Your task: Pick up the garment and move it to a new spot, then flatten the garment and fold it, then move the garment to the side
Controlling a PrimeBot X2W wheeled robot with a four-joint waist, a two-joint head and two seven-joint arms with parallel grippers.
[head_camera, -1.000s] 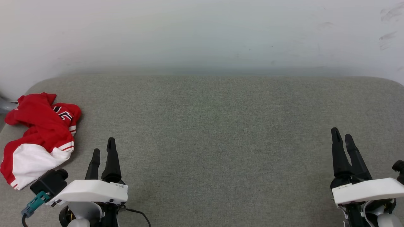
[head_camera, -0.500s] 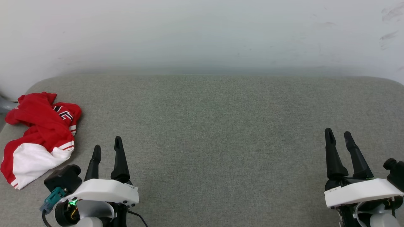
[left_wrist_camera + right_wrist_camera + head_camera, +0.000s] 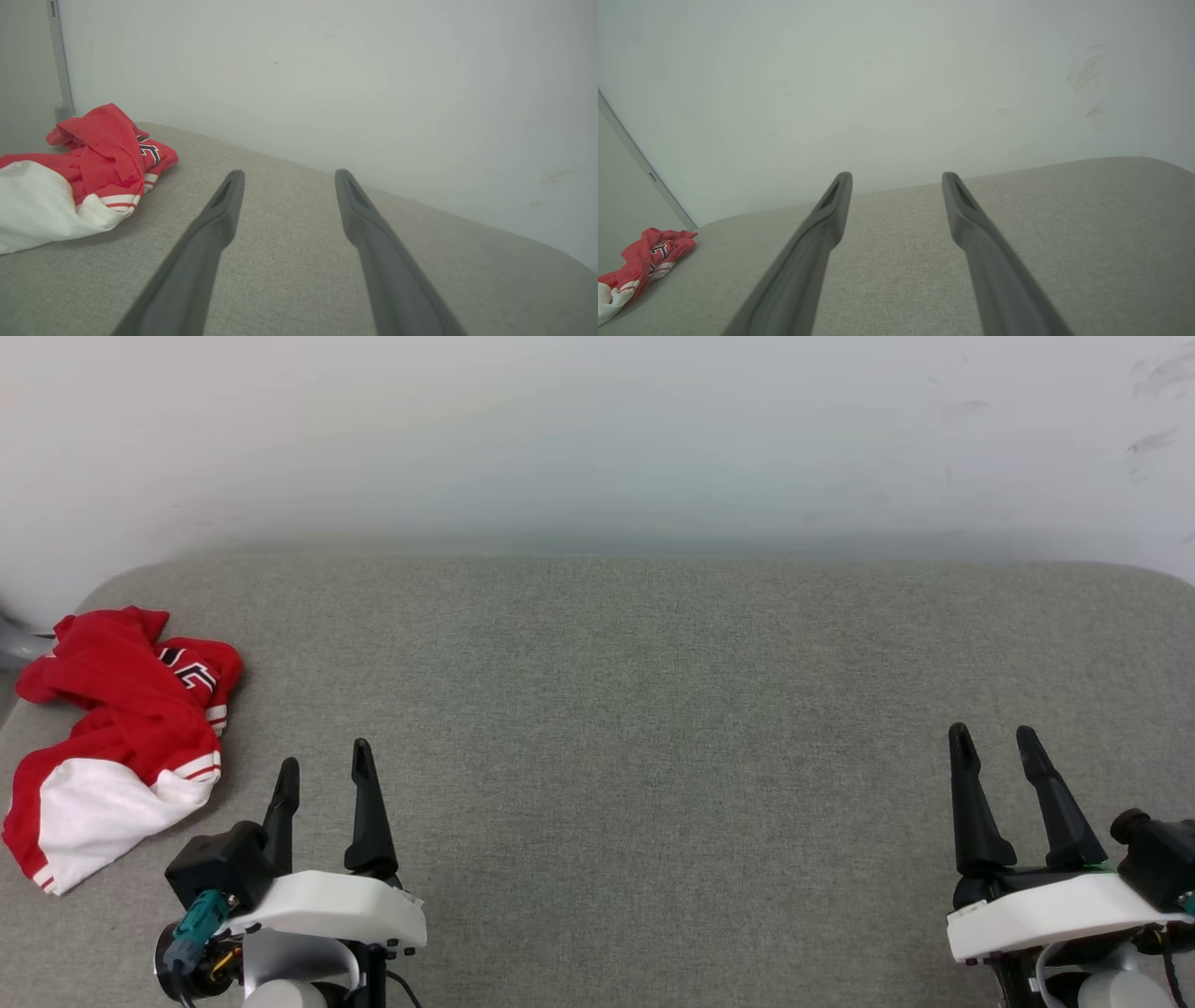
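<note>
Here, the garment (image 3: 117,737) lies crumpled at the far left edge of the grey upholstered surface (image 3: 635,709), red body uppermost, a white sleeve toward the near side. The left gripper (image 3: 325,754) is near it, to its right, fingers spread and empty. The right gripper (image 3: 992,730), well apart at the right, is likewise spread, grasping nothing. A pale wall (image 3: 597,429) rises behind

A grey, fabric-covered counter (image 3: 653,728) with rounded far corners is seen; a crumpled red jersey (image 3: 126,714) with white sleeves is laid on its left end.
</note>
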